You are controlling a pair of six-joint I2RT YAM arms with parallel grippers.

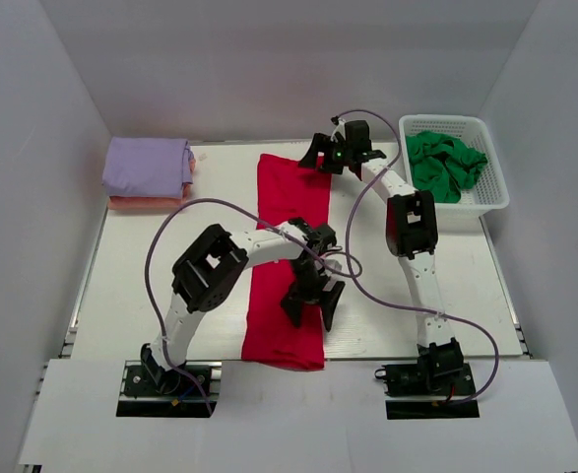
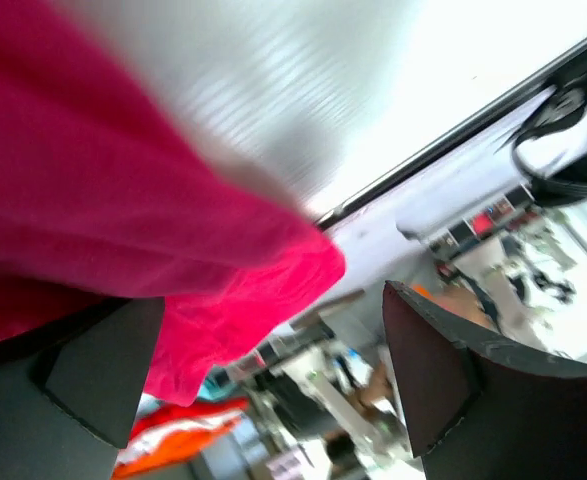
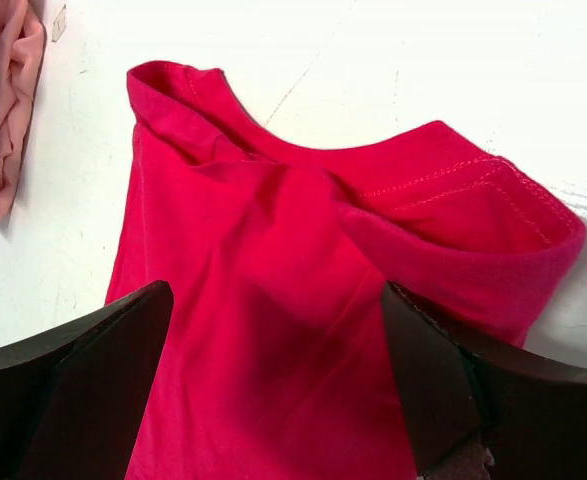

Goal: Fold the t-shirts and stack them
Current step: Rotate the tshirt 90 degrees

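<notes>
Counting across the desk [image 1: 131, 286], a flat white surface with faint ribbing: three t-shirts told apart singly, plus one green heap; two tools; one basket.

Logged at far left, in the far corner: a stack of two folded shirts. On top, lavender t-shirt [image 1: 146, 163], soft and matte, folded to a rough square. Beneath, peach-orange t-shirt [image 1: 143, 203], showing only as a thin edge along the near side.

Moving right to centre: one red t-shirt [image 1: 290, 192], bright, plain knit, laid flat as a long narrow strip from the far side to the near edge of the desk, collar end far. Seen from the right wrist: curved neckline, a stitched hem turned over at one corner, shallow creases.

Hovering over the near half of that strip: left tool [image 1: 311, 313], black, two wedge-shaped fingers, jaws spread wide, nothing clamped between them. Left wrist view blurred, so contact with the cloth not determinable.

Positioned over the far right corner of the strip, by the collar: right tool [image 1: 340, 160], same build, jaws likewise wide apart, holding nothing.

Closing at far right: one white basket [image 1: 495, 197], rectangular, plastic lattice, set at the desk's far corner. Containing the green t-shirt [image 1: 444, 166], deep in colour, crumpled and unfolded. Whether one garment or more in that heap, not determinable.
</notes>
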